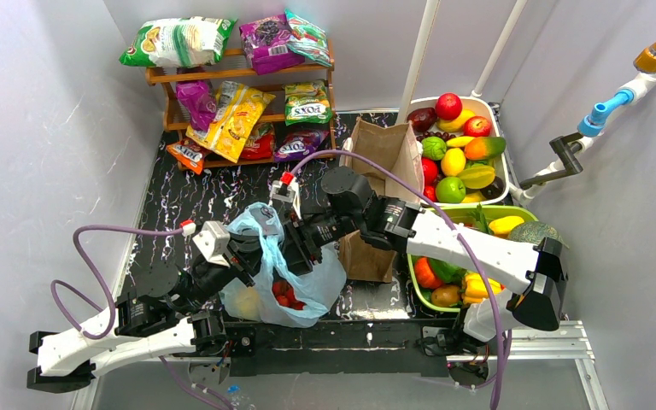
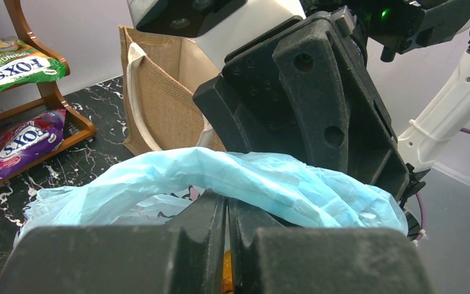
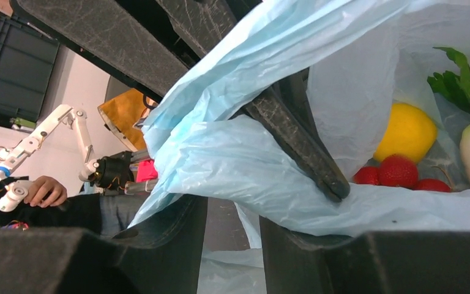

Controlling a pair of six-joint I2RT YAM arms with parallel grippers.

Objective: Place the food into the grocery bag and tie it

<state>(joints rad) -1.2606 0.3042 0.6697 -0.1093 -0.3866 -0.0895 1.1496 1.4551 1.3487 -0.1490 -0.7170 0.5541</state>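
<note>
Seen from above, a dark marbled table point(image 1: 188, 201) fills the view. A blue bag point(image 1: 329, 278) sits near its 6 o'clock edge, slumped but open-mouthed. The food point(image 1: 284, 295) is inside: red berries, a lemon point(image 3: 407, 131) and a pale vegetable.

A brown bag point(image 1: 384, 149) stands just beside the blue bag at 1 o'clock. Beyond it, at 2 and 4 o'clock, are a fruit tub point(image 1: 495, 115) and a green tray point(image 1: 418, 290). A snack shelf point(image 1: 239, 81) stands at 11 o'clock.

Both arms meet over the blue bag's mouth. The left gripper point(image 2: 227, 202) is closed tight, with blue film bunched at its tips; it appears to hold a handle up for tying. The right gripper point(image 3: 232, 214) has its jaws parted, with film draped across the gap, so it probably has no firm hold.

The bare table lies at 9 to 10 o'clock, so that side offers the most room to pull the handles. The brown bag crowds the right arm, and the table edge is close at 6 o'clock.
</note>
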